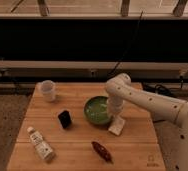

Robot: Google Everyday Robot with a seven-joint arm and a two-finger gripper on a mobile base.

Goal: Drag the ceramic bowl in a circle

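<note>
The ceramic bowl (96, 110) is a shallow green bowl with a darker rim, standing near the middle of the wooden table (77, 150). My gripper (113, 111) points down at the bowl's right rim, at the end of the white arm that comes in from the right. It seems to touch the rim.
A small translucent white cup (47, 90) stands at the back left. A small black object (64, 119) is left of the bowl. A white packet (117, 125) lies just right and in front of the bowl. A red object (102, 151) and a lying bottle (41, 144) are near the front.
</note>
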